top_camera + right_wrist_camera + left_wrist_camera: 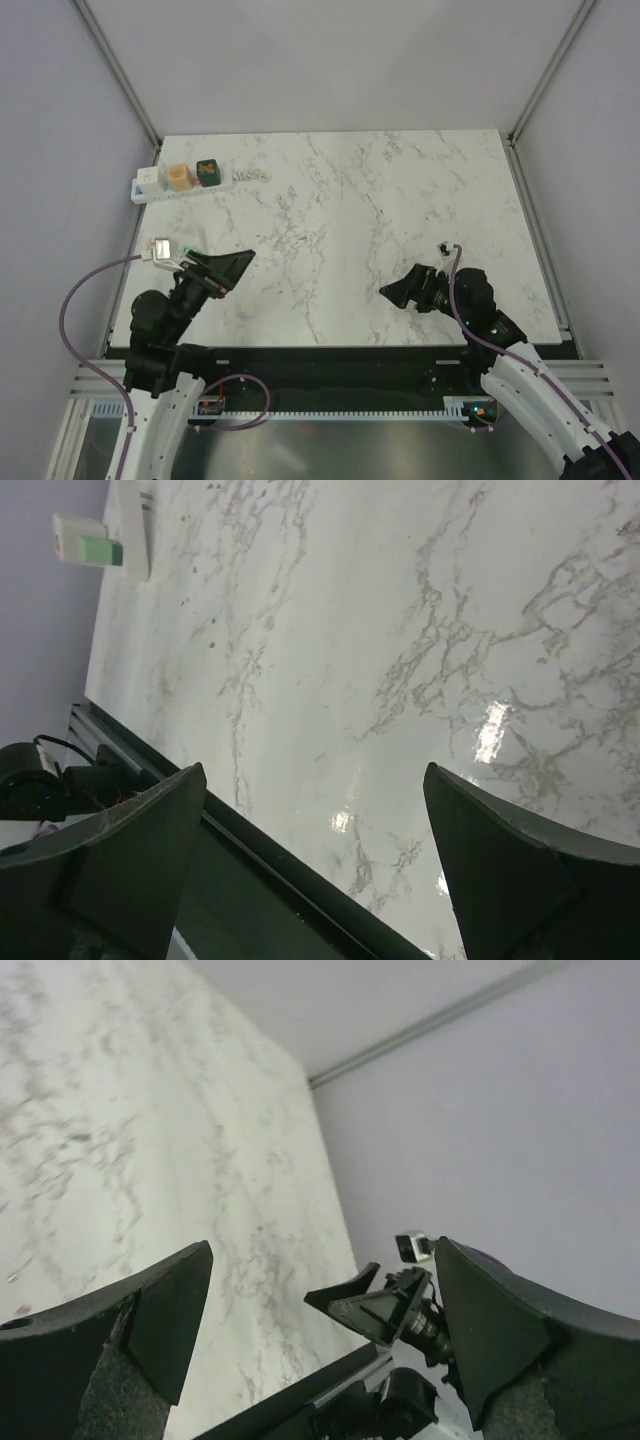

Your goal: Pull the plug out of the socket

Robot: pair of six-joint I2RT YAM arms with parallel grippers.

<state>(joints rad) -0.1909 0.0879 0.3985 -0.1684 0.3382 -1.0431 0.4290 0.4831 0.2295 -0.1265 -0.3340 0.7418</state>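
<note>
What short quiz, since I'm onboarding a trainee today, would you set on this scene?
1. True or false: the left end effector is shut on a plug.
2. Where on the table does the socket lie? A) far-left corner B) centre C) near-right corner
3. How many plugs sit in the socket?
Key: 1 false, it is open and empty. 2 A. 3 three: the white plug, the orange plug and the dark green plug.

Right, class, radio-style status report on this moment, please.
Left gripper open, right gripper open, both empty. Socket at table's far left, white plug, orange plug and green plug seated, untouched. Nothing between left gripper and socket.
</note>
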